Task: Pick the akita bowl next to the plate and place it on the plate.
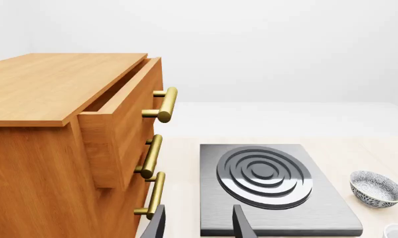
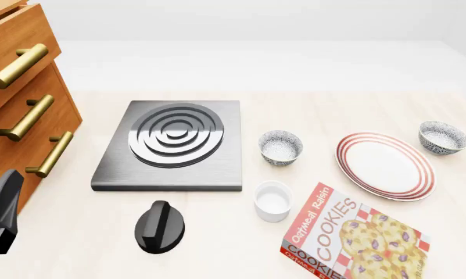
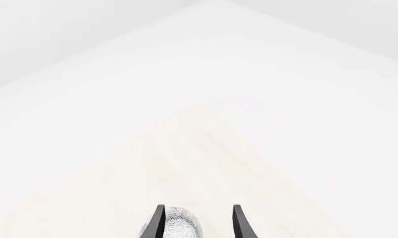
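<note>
- Pale wood table (image 2: 217, 256) under a plain white background; all places below are given from the plate (image 2: 386, 165), as the front view shows them
- Plate lies flat, white with red rings at the rim, whole and uncovered
- Two speckled bowls stand upright, mouths up; round, so neither has a long axis
- One bowl (image 2: 443, 137) sits just right of the plate and a little farther back, close to its rim; contact cannot be judged
- Second bowl (image 2: 281, 146) stands left of the plate, apart from it, between plate and burner (image 2: 173, 144)
- White cup (image 2: 272, 200) stands left of the plate and nearer the camera
- Cookie box (image 2: 355, 238) lies flat in front of the plate, cut off by the frame edge
- Black knob (image 2: 160, 226) lies far left of the plate, in front of the burner
- Wooden drawer unit (image 2: 20, 99) stands farthest left, cut by the frame, its top drawer pulled out a little
- Left gripper (image 1: 197, 222): fingers spread apart with nothing between them; in the front view only a dark piece of the arm shows at the left edge
- Right gripper (image 3: 197, 222): fingers apart, a speckled patch showing between the tips at the frame's edge; which bowl it is, and whether the fingers touch it, cannot be told; this arm does not appear in the front view
</note>
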Tool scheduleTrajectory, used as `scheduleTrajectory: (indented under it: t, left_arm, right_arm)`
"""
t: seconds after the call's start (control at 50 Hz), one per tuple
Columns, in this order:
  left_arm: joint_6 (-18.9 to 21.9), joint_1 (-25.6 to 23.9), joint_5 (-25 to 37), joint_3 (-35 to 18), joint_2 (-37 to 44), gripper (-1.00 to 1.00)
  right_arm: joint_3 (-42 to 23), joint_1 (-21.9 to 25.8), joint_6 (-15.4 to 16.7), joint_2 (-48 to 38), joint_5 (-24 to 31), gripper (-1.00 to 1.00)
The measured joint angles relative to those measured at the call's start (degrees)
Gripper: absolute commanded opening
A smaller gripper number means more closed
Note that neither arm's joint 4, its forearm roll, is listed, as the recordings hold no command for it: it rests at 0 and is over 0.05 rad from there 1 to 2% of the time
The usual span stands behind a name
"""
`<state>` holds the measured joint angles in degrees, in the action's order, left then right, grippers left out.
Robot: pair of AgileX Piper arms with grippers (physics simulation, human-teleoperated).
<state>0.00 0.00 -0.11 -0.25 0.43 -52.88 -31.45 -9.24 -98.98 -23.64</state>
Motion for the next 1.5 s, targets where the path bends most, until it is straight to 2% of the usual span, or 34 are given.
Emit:
scheduleTrajectory:
  t: [0.68, 1.5]
  left_arm:
    - [0.0, 0.0, 0.0, 0.0, 0.0, 1.0]
    - [0.0, 0.0, 0.0, 0.0, 0.0, 1.0]
  right_arm:
    - [-0.3, -1.8, -0.5, -5.1, -1.1, 1.0]
    - [0.2, -0.4, 0.3, -9.1, -3.0, 1.0]
